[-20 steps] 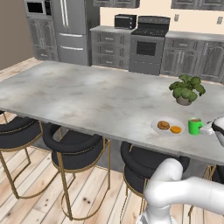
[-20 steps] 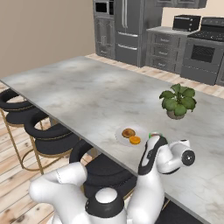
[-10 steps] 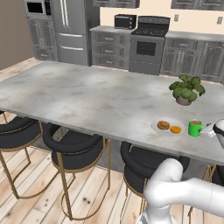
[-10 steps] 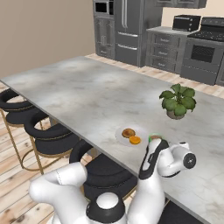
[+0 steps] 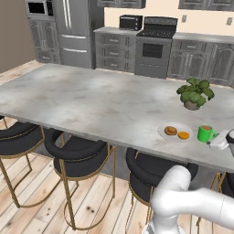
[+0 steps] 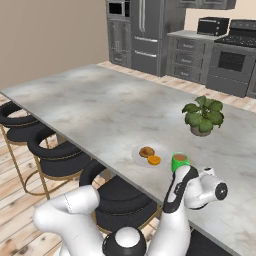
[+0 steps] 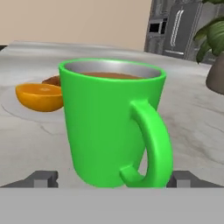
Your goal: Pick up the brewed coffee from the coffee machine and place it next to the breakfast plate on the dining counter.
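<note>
While level, gripper (image 7: 113,178) spread, flanking mug (image 7: 109,122)

A green potted plant (image 5: 194,93) sits on top, black stools (image 5: 77,151) with gold legs stand on the wood floor (image 5: 41,215), and a stove (image 5: 156,47) and fridge (image 5: 77,32) are far back.

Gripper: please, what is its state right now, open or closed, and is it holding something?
Gripper: open, fingertips spread either side of the green mug, not holding it.
</note>
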